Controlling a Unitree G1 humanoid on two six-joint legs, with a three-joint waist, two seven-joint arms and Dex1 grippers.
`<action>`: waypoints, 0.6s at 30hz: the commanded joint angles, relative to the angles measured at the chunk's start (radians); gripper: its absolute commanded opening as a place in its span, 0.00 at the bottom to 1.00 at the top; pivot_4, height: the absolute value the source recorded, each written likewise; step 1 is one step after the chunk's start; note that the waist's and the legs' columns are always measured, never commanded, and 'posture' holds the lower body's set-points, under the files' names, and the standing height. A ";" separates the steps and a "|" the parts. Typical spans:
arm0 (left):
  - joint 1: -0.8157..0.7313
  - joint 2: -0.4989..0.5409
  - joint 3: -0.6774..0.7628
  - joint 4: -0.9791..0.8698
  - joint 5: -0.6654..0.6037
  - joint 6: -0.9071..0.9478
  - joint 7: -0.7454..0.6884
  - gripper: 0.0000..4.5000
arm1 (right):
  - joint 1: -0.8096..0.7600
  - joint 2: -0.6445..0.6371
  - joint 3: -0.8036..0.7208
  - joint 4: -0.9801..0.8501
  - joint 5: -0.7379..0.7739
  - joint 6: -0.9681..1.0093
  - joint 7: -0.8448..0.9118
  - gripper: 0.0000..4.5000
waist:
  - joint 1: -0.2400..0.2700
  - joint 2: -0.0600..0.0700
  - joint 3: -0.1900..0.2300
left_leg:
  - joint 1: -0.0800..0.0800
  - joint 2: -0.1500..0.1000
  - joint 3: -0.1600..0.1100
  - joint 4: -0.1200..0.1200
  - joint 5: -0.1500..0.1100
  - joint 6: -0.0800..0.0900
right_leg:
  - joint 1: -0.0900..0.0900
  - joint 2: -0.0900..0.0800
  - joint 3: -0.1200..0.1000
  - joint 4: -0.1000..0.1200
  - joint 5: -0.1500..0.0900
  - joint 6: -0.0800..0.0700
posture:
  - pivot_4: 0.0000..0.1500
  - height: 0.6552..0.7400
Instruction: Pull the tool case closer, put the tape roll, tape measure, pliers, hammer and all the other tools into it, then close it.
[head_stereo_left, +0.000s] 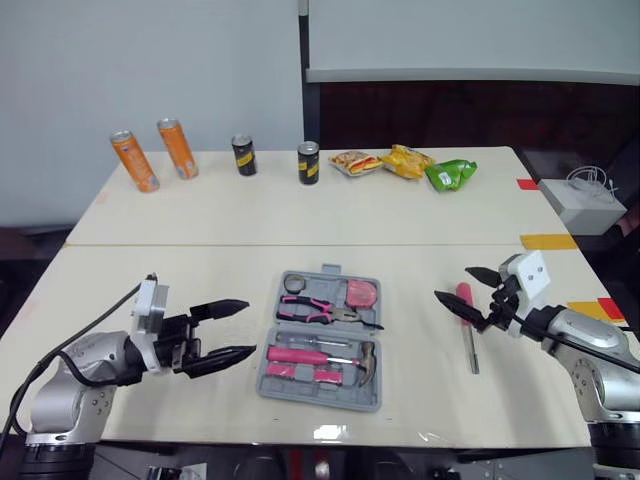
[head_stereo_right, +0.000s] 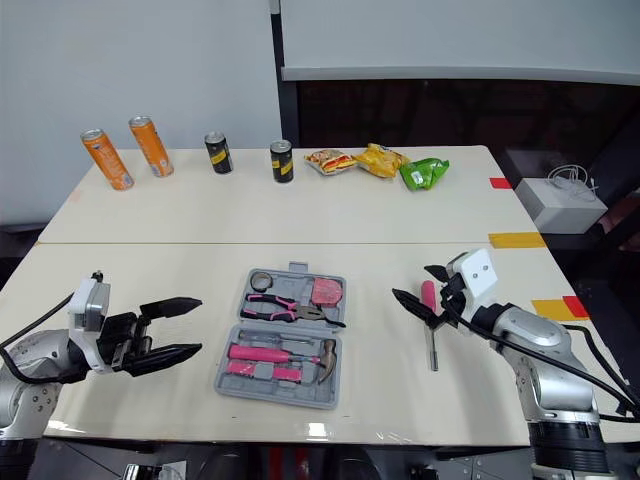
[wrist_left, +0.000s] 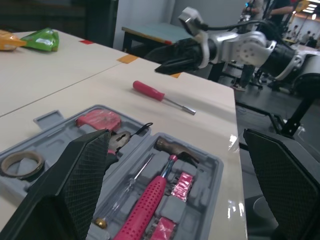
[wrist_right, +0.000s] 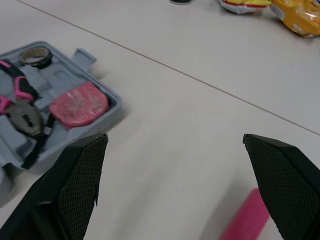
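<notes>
Pink screwdriver (head_stereo_left: 468, 330), the last loose tool, lies right of the tool case (head_stereo_left: 300, 392), apart from it. Long axis runs near-to-far, handle at far end. R gripper (head_stereo_left: 452, 283), jaws spread & empty, hangs by the handle, so it's the nearer arm. L gripper (head_stereo_left: 250, 327), likewise spread & empty, sits left of case. No legible writing anywhere.

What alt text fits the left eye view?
Open grey tool case, holding pliers, hammer, tape roll and tape measure, lies between the open left end effector and open right end effector. A pink-handled screwdriver lies outside by the right one; cans and snack bags sit farther back.
</notes>
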 joint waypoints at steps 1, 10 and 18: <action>0.010 0.026 0.007 -0.052 -0.027 -0.004 -0.043 1.00 | -0.029 -0.015 -0.011 0.011 -0.026 0.070 -0.061 1.00 | 0.001 0.000 0.000 | 0.000 0.000 0.000 0.000 0.000 0.000 | 0.000 0.000 0.000 0.000 0.000 0.000 | 1.00 1.00; 0.023 0.019 0.007 -0.081 -0.041 0.005 -0.026 1.00 | 0.043 0.126 -0.059 -0.098 -0.027 0.220 -0.291 1.00 | 0.002 0.002 0.001 | -0.004 0.000 0.000 0.000 0.000 0.000 | -0.004 0.000 -0.001 0.001 0.000 0.000 | 1.00 1.00; 0.036 0.014 0.010 -0.084 -0.046 0.005 -0.015 1.00 | 0.097 0.295 -0.069 -0.174 -0.077 0.183 -0.502 1.00 | 0.001 0.004 0.002 | -0.008 0.000 0.000 0.001 0.001 -0.002 | -0.009 0.000 0.000 0.004 0.000 0.000 | 1.00 1.00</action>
